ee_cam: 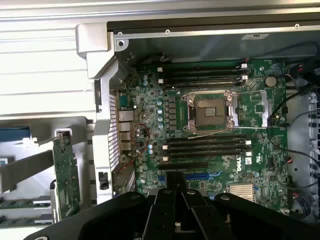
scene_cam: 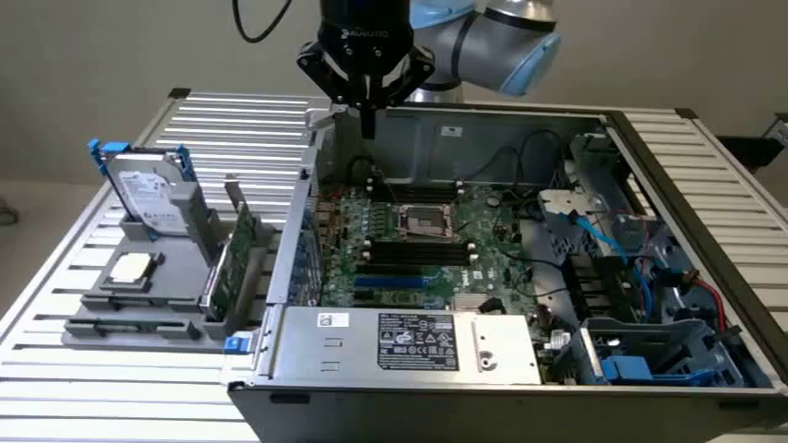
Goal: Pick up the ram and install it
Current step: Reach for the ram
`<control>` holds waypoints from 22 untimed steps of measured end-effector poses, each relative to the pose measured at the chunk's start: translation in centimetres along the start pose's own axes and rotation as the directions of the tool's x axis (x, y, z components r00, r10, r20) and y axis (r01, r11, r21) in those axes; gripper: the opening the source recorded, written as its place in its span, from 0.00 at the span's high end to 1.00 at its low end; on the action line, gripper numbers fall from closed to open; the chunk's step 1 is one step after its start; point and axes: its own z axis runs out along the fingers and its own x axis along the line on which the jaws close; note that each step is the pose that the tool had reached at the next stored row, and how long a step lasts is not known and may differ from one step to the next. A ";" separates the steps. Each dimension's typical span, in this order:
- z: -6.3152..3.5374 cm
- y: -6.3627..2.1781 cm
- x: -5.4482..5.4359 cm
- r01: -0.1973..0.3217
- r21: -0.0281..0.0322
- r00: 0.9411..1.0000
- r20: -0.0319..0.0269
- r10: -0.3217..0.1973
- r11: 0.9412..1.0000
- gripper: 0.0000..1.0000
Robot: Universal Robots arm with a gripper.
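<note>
My gripper (scene_cam: pixel 367 127) hangs shut over the open computer case (scene_cam: pixel 369 355), and nothing shows between its dark fingers (ee_cam: pixel 165 205). Below it lies the motherboard (ee_cam: pixel 210 120), with black memory slots (ee_cam: pixel 202 75) above the CPU socket (ee_cam: pixel 210 110) and more (ee_cam: pixel 207 147) below it. At the edge of the wrist view a narrow green stick, apparently the ram (ee_cam: pixel 20 203), lies in the grey tray (scene_cam: pixel 148 300) beside the case, well apart from the gripper.
The tray also holds an upright hard drive with blue rails (scene_cam: pixel 150 194), a CPU chip (scene_cam: pixel 131 269) and a tall green expansion card (scene_cam: pixel 234 263). The case has a power supply (scene_cam: pixel 407 341) in front, with cables and drive bays (scene_cam: pixel 628 277) at the exterior view's right. All stands on a slatted metal table (scene_cam: pixel 111 397).
</note>
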 end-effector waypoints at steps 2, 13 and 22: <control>0.00 0.00 0.0 0.000 0.000 1.000 0.000 0.000 1.000 0.89; 0.00 -0.01 0.1 0.000 0.000 1.000 0.000 0.000 1.000 0.89; 0.10 -0.41 4.2 0.000 0.000 1.000 -0.001 0.000 1.000 0.89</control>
